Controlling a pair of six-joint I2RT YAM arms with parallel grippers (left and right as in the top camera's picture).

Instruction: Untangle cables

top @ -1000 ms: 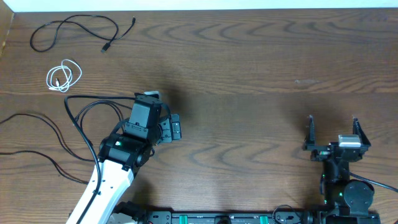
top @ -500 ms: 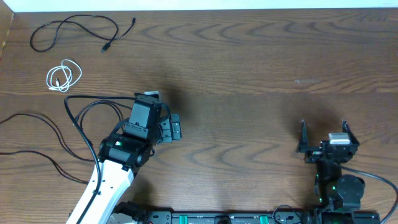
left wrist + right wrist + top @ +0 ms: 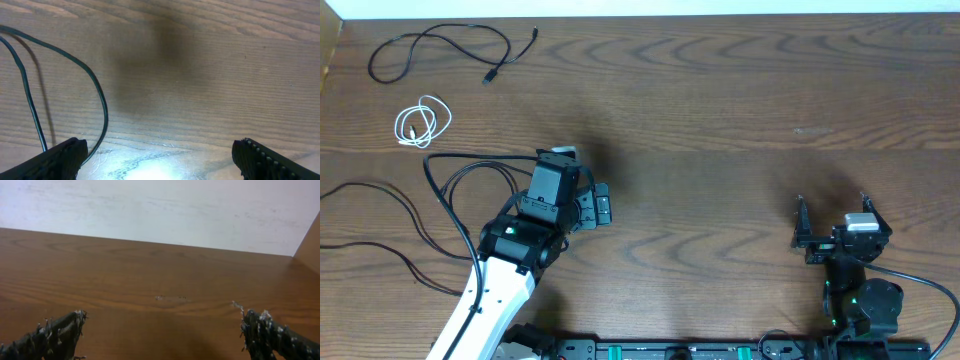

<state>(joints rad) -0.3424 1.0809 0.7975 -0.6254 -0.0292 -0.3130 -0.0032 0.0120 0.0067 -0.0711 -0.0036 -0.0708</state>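
1. The left end effector (image 3: 160, 150) is spread wide and holds nothing.
2. The right end effector (image 3: 832, 212) is also wide and empty.
3. The white coiled cable (image 3: 422, 122) and a thin black cable (image 3: 490, 77) lie apart near the far left corner of the counter (image 3: 720, 120).

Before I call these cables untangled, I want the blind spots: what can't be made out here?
Overhead: the black cords on the left run off the left edge and under the left arm; their ends and count are hidden.
Overhead: plugs on the white cable and top black cable are too small to identify.
Left wrist: the black cords are cut off by the left and bottom edges.
Right wrist: no cables in view.
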